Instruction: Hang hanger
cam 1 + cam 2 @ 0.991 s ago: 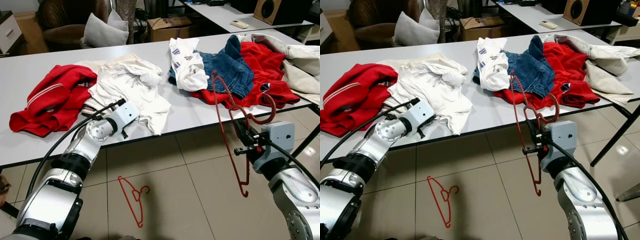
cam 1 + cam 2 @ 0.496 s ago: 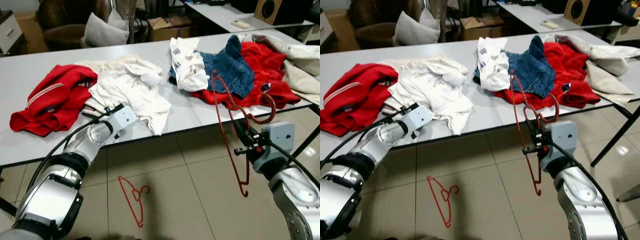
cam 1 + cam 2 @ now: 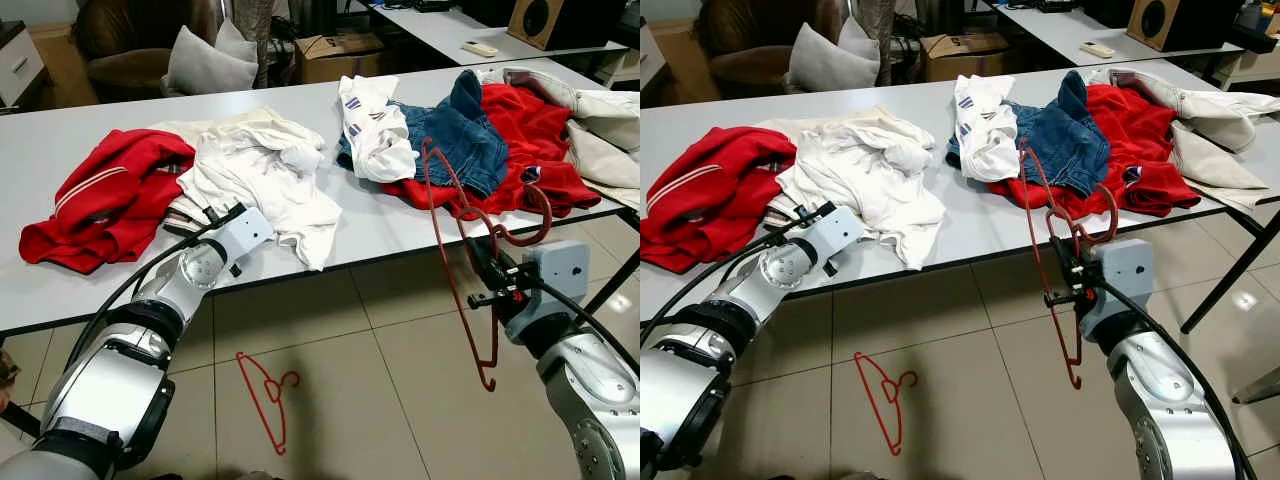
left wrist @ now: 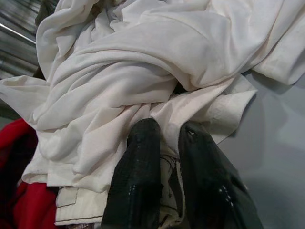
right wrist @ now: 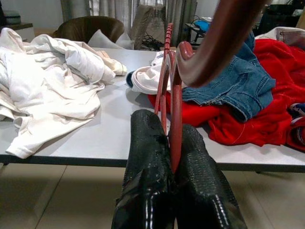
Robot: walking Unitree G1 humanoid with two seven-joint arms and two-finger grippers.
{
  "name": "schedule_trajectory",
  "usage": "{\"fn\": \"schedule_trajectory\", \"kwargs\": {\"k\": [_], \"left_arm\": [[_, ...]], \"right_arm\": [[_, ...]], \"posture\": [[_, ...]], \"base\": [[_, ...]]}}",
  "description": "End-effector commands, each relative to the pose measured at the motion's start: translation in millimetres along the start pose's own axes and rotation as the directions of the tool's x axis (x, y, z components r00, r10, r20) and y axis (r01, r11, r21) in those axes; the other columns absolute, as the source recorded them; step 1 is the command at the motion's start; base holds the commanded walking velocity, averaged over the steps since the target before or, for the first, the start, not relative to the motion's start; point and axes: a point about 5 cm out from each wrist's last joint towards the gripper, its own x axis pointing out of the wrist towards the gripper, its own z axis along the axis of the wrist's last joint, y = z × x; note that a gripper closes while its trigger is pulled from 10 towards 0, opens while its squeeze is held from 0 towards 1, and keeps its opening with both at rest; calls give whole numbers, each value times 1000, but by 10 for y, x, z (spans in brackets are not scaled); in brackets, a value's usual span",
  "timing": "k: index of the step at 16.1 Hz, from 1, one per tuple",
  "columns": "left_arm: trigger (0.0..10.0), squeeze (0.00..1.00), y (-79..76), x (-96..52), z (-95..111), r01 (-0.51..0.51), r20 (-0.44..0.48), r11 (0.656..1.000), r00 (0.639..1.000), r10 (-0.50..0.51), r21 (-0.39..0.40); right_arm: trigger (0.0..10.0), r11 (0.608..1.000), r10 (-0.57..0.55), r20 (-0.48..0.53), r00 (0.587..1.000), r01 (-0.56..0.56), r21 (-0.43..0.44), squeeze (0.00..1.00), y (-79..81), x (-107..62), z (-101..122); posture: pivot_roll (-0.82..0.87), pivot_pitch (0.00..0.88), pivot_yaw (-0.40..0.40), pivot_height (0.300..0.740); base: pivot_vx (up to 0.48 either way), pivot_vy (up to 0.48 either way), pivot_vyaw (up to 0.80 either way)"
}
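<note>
My right gripper (image 3: 476, 258) is shut on a red hanger (image 3: 448, 235) and holds it upright in front of the table's near edge, hook (image 3: 525, 225) to the right; in the right wrist view the hanger's wire (image 5: 170, 86) passes between the fingers. A second red hanger (image 3: 266, 387) lies on the tiled floor below. My left gripper (image 3: 222, 214) is at the table's near edge with its fingers close together, their tips on the hem of a crumpled white shirt (image 3: 262, 165), also (image 4: 143, 62).
The grey table (image 3: 60, 130) also carries a red garment (image 3: 110, 195) at the left, a white printed top (image 3: 375, 125), jeans (image 3: 465, 135), red cloth (image 3: 535, 135) and a beige jacket (image 3: 605, 115). Behind stand an armchair with a cushion (image 3: 205, 60) and a cardboard box (image 3: 335, 55).
My left gripper has drawn back a little to the left along the table edge onto the white shirt's hem. The right gripper and its hanger have stayed put.
</note>
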Motion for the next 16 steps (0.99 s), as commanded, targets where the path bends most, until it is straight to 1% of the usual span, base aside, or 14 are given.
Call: {"fn": "schedule_trajectory", "kwargs": {"k": [1, 5, 7, 8, 9, 10, 11, 12, 13, 15, 16], "left_arm": [[0, 0, 47, 10, 36, -15, 12, 1000, 1000, 15, -15], [0, 0, 36, 15, 66, -1, 35, 999, 999, 2, -40], [0, 0, 38, 18, 98, 27, 55, 997, 998, -23, -73], [0, 0, 48, 19, 126, 56, 73, 993, 996, -49, -102], [0, 0, 115, 10, 211, 135, 128, 974, 985, -113, -179], [0, 0, 180, -7, 281, 184, 173, 959, 974, -148, -215], [0, 0, 215, -22, 315, 210, 195, 951, 966, -167, -227], [0, 0, 347, -82, 441, 262, 262, 926, 946, -191, -273], [0, 0, 495, -158, 572, 292, 326, 903, 927, -186, -314], [0, 0, 773, -272, 727, 270, 386, 895, 914, -123, -356], [0, 0, 773, -272, 727, 270, 386, 895, 914, -123, -356]], "right_arm": [[10000, 1000, 15, 28, 1000, -15, -2, 0, 14, 9, 56], [10000, 1000, 30, 35, 999, -30, -7, 0, 30, 14, 64], [10000, 996, 85, 39, 996, -84, -18, 0, 71, 2, 71], [10000, 989, 150, 48, 987, -150, -12, 0, 105, -24, 88], [10000, 958, 285, 36, 958, -286, 7, 0, 163, -79, 100], [10000, 929, 369, 12, 929, -369, 18, 0, 204, -120, 95], [10000, 912, 409, -1, 913, -409, 24, 0, 225, -141, 90], [10000, 881, 473, -41, 880, -473, 13, 0, 242, -191, 73], [10000, 863, 504, -72, 861, -505, 3, 0, 232, -223, 58], [10000, 854, 515, -101, 851, -519, -23, 0, 212, -216, 38], [10000, 854, 515, -101, 851, -519, -23, 0, 212, -216, 38]], "posture": [[-255, 0, 35, 710], [-253, 0, 36, 710], [-248, 0, 39, 710], [-245, 0, 43, 710], [-232, 0, 52, 710], [-221, 0, 54, 710], [-215, 0, 56, 710], [-197, 0, 55, 710], [-184, 0, 56, 710], [-164, 0, 54, 710], [-164, 0, 54, 710]], "base": [[0, 0, 0], [0, 0, 0], [0, 0, 0], [0, 0, 0], [0, 0, 0], [0, 0, 0], [0, 0, 0], [0, 0, 0], [0, 0, 0], [0, 0, 0], [0, 0, 0]]}}
